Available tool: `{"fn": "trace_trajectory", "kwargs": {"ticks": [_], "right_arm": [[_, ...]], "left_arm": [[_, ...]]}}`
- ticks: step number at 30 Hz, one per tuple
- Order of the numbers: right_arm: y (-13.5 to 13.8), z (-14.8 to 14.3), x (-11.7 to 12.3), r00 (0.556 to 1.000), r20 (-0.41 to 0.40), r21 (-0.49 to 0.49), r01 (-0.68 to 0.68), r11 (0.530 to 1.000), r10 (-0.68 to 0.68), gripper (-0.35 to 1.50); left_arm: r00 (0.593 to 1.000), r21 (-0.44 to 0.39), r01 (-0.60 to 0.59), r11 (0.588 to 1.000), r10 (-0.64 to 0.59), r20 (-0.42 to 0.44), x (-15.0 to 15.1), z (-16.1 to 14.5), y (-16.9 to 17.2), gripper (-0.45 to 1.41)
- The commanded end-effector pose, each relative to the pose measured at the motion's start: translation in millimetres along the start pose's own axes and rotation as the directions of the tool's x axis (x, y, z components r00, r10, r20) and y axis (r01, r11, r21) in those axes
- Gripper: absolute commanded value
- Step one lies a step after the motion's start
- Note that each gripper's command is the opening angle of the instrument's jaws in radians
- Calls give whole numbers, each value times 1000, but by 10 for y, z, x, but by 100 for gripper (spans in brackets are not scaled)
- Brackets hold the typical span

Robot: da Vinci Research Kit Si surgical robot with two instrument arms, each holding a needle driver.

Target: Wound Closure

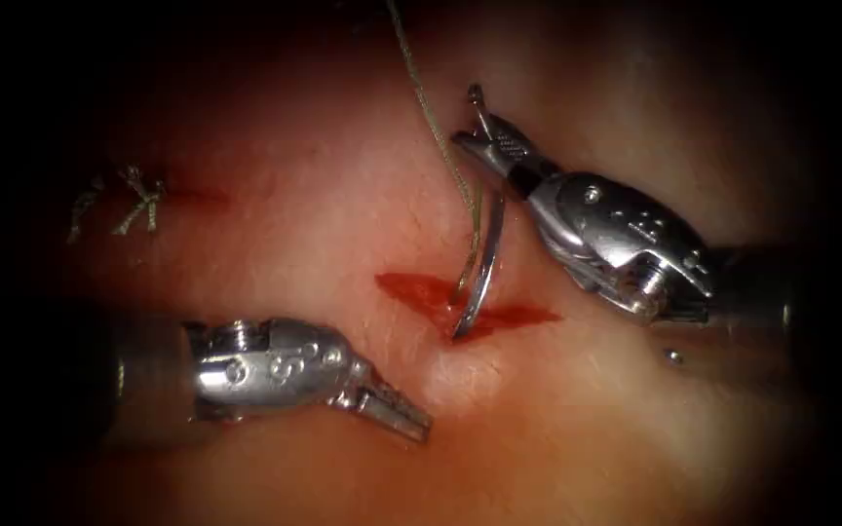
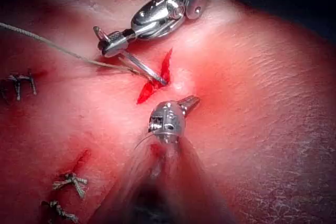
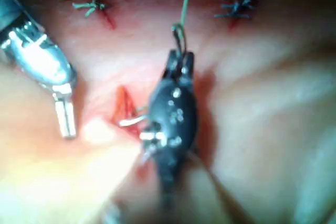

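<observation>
- My right tool (image 1: 484, 136) pinches the curved steel needle (image 1: 479, 282) near its thread end; the tip sits in the red cut (image 1: 514, 315), mid-tissue.
- My left tool (image 1: 403, 414), jaws pressed together, holds nothing, just below the cut.
- The needle looks stiff and slick; best gripped on its body. The olive braided thread (image 1: 421, 93) runs nearly straight.

The left tool (image 1: 397, 407) bears stamped digits on its wrist housing, seemingly "98"; the right tool (image 1: 487, 133) shows only unreadable dots.
</observation>
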Motion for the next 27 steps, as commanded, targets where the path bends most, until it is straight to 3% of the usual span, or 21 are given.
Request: {"fn": "trace_trajectory", "kwargs": {"ticks": [1,8,17,27], "right_arm": [[-4,6,-2,1000,4,6,-20,1000,20,-35],[-2,5,-10,992,31,32,-123,992,122,-35],[-8,2,-20,991,60,53,-123,991,120,-35],[-6,-1,-7,988,46,-4,149,989,-149,-35]], "left_arm": [[1000,2,-2,1000,2,0,-3,6,-5,-45],[1000,14,-4,1000,4,2,-11,3,-6,-45],[1000,21,-9,1000,9,4,-23,-8,-2,-45],[1000,26,-8,1000,7,10,-31,-22,8,-45]]}}
